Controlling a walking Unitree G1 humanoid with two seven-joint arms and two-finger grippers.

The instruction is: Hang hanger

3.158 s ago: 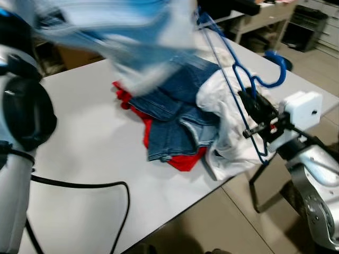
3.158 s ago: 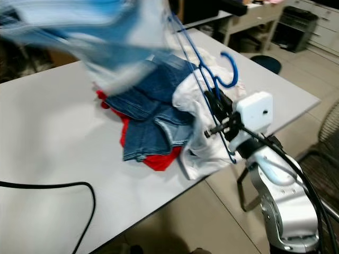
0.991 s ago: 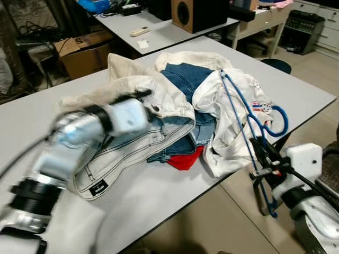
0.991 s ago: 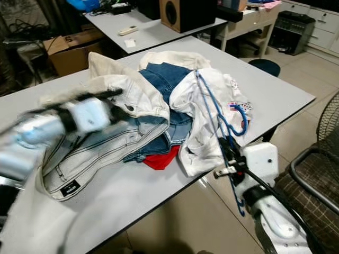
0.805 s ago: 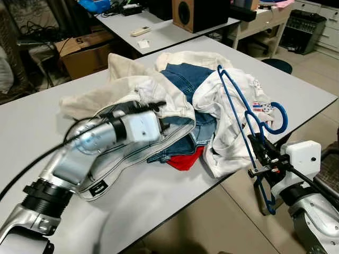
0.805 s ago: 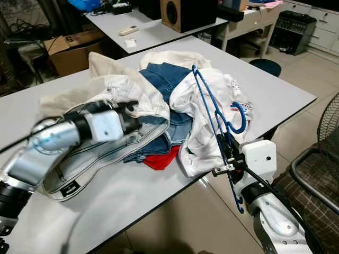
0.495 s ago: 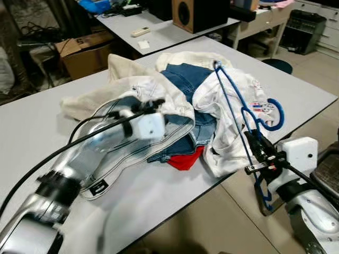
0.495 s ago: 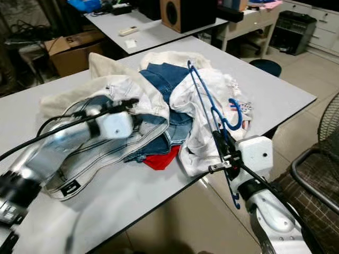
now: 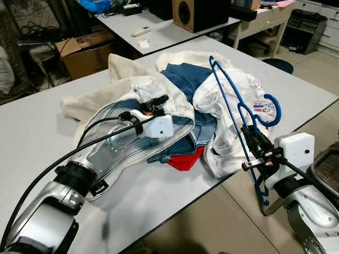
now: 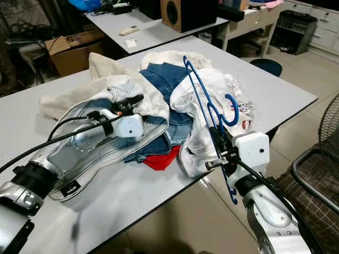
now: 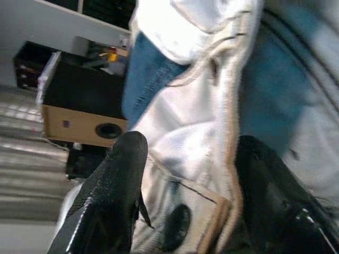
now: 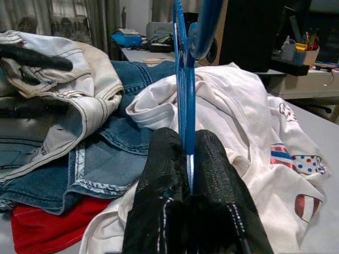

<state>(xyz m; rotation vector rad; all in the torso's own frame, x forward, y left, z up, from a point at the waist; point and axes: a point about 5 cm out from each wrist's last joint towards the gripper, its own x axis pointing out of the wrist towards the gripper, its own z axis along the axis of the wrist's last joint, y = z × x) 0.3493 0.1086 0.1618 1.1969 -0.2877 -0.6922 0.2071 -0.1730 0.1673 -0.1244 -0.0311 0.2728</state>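
A blue wire hanger (image 9: 277, 110) stands upright at the table's right front corner, my right gripper (image 9: 253, 153) shut on its lower part. In the right wrist view the blue wire (image 12: 180, 79) runs up from between the closed fingers (image 12: 164, 174). My left gripper (image 9: 153, 103) lies open on a pale denim garment (image 9: 114, 143) in the middle of the pile. In the left wrist view the garment's pale seamed edge (image 11: 222, 121) lies between the spread fingers (image 11: 114, 201).
Blue jeans (image 9: 185, 79), a white shirt (image 9: 233, 90) and a red garment (image 9: 185, 159) are heaped on the grey table (image 9: 32, 121). Behind it, another table carries a speaker (image 9: 198, 10). A chair (image 10: 312, 174) stands at the right, close to my right arm.
The pale garment that was up in the air now lies on the pile. My left gripper has reached forward over it. The right gripper has carried the hanger slightly down and toward the table.
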